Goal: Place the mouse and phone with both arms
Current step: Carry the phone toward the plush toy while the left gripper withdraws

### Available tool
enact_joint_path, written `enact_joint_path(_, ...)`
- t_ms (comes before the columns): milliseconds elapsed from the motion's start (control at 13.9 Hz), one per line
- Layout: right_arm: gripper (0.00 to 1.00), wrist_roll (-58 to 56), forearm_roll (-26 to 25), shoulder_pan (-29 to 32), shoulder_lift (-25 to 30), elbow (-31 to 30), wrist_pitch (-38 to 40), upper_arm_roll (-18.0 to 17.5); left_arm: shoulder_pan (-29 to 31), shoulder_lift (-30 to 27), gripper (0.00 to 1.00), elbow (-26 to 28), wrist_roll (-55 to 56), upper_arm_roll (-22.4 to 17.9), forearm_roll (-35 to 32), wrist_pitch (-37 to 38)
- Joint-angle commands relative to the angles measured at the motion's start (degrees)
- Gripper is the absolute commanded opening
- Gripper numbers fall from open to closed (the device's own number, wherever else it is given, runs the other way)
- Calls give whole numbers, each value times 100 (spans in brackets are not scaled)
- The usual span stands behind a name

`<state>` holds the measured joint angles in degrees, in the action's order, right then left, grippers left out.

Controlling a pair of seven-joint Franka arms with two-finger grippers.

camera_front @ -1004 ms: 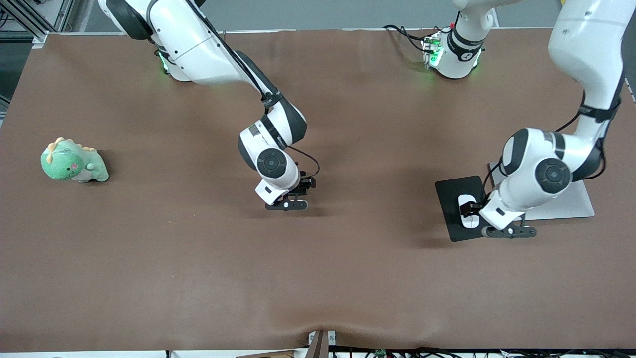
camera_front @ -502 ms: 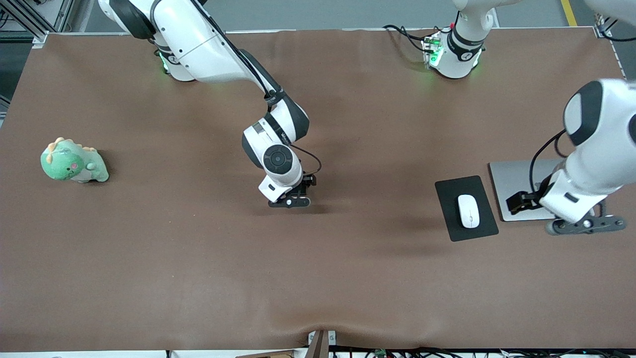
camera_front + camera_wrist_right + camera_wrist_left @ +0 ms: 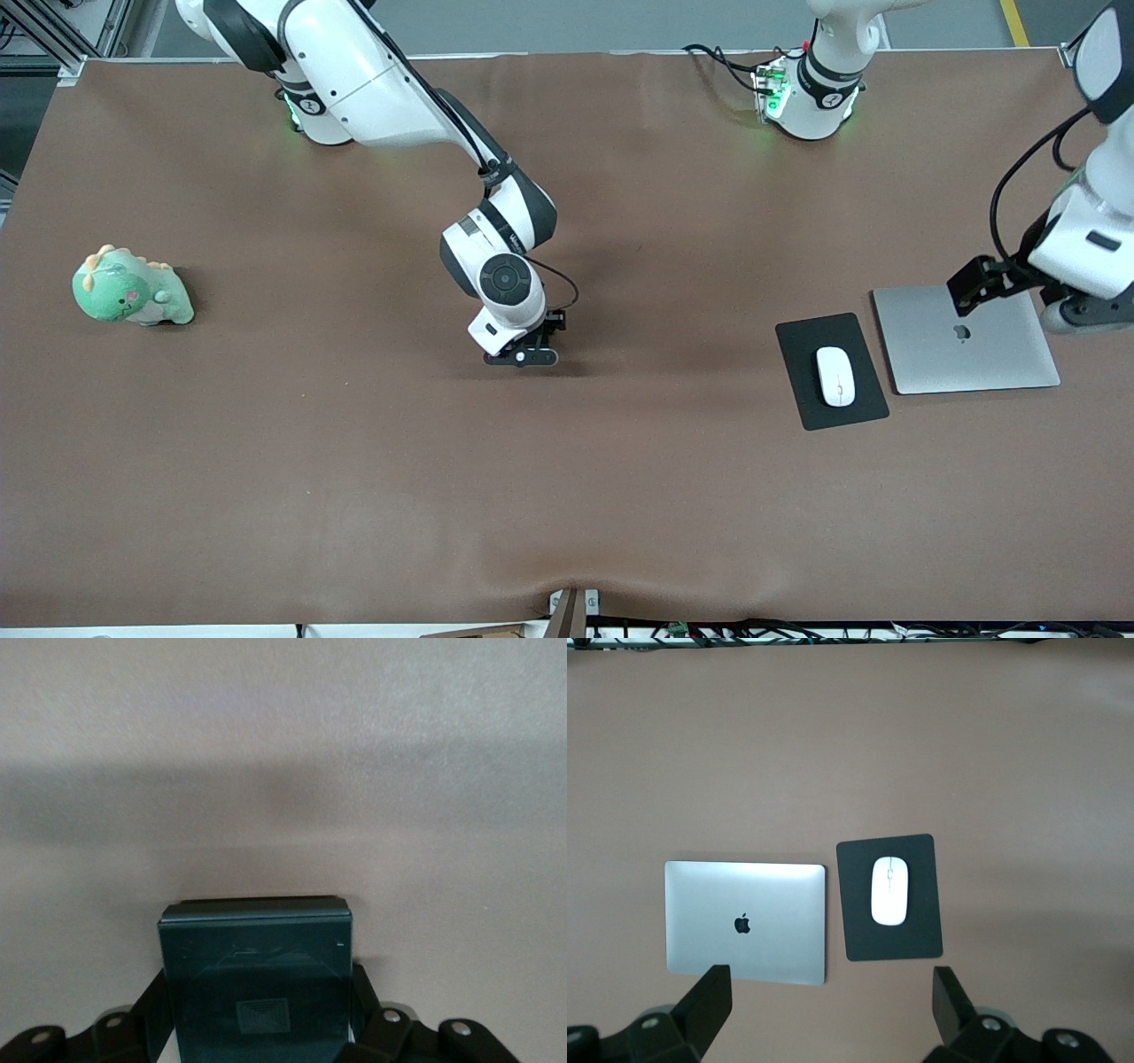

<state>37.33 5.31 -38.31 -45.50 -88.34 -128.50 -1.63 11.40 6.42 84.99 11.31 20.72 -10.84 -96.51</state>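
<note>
The white mouse lies on a black mouse pad; it also shows in the left wrist view. My left gripper is open and empty, up in the air over the laptop's edge at the left arm's end of the table. Its fingers stand wide apart. My right gripper is low over the table's middle, closing on the phone, a dark slab between its fingers. The phone is hidden in the front view.
A closed silver laptop lies beside the mouse pad, toward the left arm's end; it also shows in the left wrist view. A green plush dinosaur sits near the right arm's end. The brown mat covers the table.
My left gripper has risen high above the table. My right gripper has come down slightly and begun closing on the phone.
</note>
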Motion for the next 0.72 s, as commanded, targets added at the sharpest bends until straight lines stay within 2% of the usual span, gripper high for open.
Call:
enact_joint_path(0, 0, 99, -4, 52, 5, 263, 307, 13, -32, -342, 100, 53, -488, -128, 231, 211)
enact_joint_path(143, 0, 247, -12, 69, 49, 501, 632, 13, -286, -535, 100, 96, -577, -487, 450, 456)
enact_joint_path(359, 0, 370, -3, 305, 251, 616, 1081, 13, -1173, -878, 100, 280, -858, -1646, 793, 721)
enact_joint_path(430, 0, 336, -4, 385, 365, 599, 1151, 22, -1402, -1018, 100, 429, -859, -1902, 803, 721)
enact_joint_path(502, 0, 275, -12, 612, 444, 590, 1291, 13, -1526, -1167, 100, 587, -859, -2044, 803, 721)
enact_joint_path(646, 0, 248, -4, 885, 594, 555, 1459, -13, -1484, -1266, 100, 677, -841, -2037, 803, 730)
